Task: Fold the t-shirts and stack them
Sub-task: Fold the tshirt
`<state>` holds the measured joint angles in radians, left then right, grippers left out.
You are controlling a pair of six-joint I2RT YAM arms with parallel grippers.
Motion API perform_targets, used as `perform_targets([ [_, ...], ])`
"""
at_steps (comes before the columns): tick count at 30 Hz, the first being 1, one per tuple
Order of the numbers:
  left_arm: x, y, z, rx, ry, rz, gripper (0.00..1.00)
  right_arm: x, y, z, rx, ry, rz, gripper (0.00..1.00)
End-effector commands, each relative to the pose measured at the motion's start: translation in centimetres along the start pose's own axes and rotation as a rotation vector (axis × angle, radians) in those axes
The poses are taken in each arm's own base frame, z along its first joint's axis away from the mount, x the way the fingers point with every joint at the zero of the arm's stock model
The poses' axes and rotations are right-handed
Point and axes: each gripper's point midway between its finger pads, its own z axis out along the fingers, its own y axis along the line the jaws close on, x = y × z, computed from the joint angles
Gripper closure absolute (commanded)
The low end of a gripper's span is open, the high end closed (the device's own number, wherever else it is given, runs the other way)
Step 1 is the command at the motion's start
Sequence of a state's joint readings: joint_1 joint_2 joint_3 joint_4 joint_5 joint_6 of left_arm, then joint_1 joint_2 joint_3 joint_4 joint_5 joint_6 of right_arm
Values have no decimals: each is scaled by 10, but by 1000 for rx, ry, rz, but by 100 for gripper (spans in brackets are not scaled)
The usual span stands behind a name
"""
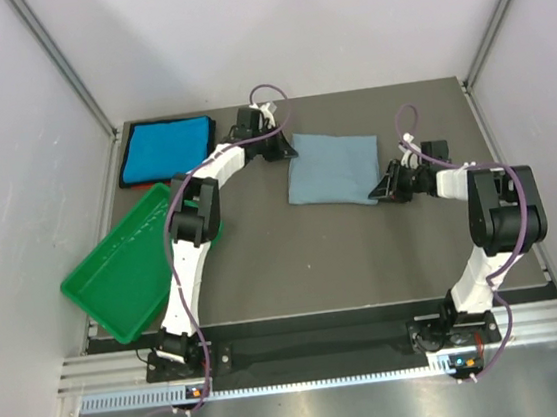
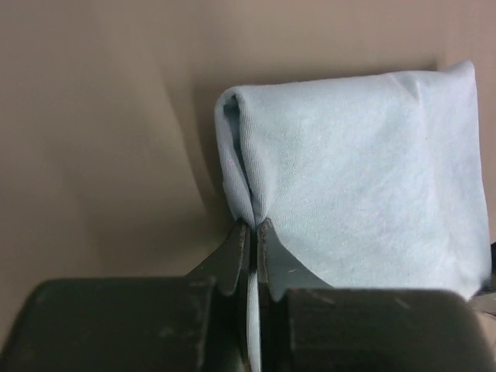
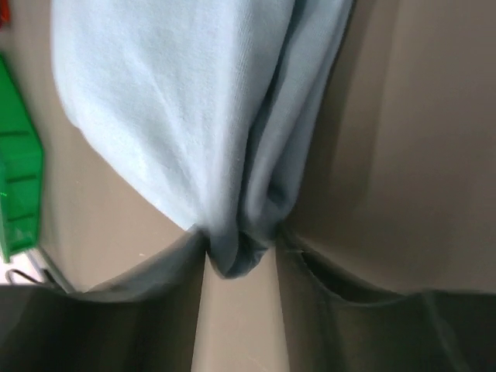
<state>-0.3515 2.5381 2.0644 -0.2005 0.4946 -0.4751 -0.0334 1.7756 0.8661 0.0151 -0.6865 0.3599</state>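
Observation:
The grey-blue t-shirt [image 1: 332, 167] lies folded into a rectangle in the middle of the table. My left gripper [image 1: 287, 148] is at its back left corner, and in the left wrist view the gripper [image 2: 254, 226] is shut on a pinched fold of the shirt [image 2: 364, 178]. My right gripper [image 1: 383, 187] is at the shirt's front right corner. In the right wrist view the gripper [image 3: 239, 246] holds a bunched corner of the shirt [image 3: 178, 101] between its fingers. The turquoise t-shirt [image 1: 166, 149] lies folded at the back left corner.
A green plastic tray [image 1: 129, 261] sits tilted over the table's left edge beside the left arm, and it also shows in the right wrist view [image 3: 15, 178]. White walls enclose the table on three sides.

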Motion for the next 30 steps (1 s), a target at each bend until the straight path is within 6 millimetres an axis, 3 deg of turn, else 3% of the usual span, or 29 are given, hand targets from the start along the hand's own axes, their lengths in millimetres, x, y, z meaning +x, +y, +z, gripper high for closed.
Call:
perform_targets([
  [1,-19,22,2,-30,-62,-25,100,-5,-2,8,0,-1,-43,79],
  [2,-17,27,2,-46,-60,-37,100,-4,-4,9,4,0,-39,79],
  [3,-14,34,2,-75,-53,-53,100,-4,-5,10,7,1,-34,93],
  [4,-12,41,2,-101,-51,-67,100,-4,-7,10,16,-1,-27,99],
  [6,-8,52,2,-128,-56,-90,100,-2,-12,10,45,-2,-15,100],
  [10,-11,47,-4,-121,-72,-97,100,-7,-10,7,60,-11,-15,99],
  [14,-29,31,-20,-106,-97,-91,100,-20,2,-3,74,-17,-3,71],
  [15,-36,24,-26,-88,-105,-86,95,-33,10,-10,77,-41,-20,60],
  [17,-51,10,-40,-72,-128,-84,78,-32,12,-20,120,-22,6,52],
  [18,-60,3,-47,-68,-143,-76,74,-43,15,-26,143,-43,-3,50],
  [22,-84,-20,-79,-76,-190,-46,61,-53,28,-43,173,-17,-6,46],
  [25,-85,-37,-95,-53,-186,-37,60,-70,45,-46,130,-20,-35,62],
  [26,-82,-44,-97,-29,-174,-38,60,-75,51,-45,97,-26,-47,74],
  [28,-72,-62,-100,30,-157,-50,61,-84,66,-37,3,-21,-60,84],
  [29,-51,-73,-94,80,-106,-57,62,-86,69,-33,-21,-14,-70,88],
  [30,-49,-84,-94,119,-110,-44,62,-87,72,-26,-69,6,-71,89],
])
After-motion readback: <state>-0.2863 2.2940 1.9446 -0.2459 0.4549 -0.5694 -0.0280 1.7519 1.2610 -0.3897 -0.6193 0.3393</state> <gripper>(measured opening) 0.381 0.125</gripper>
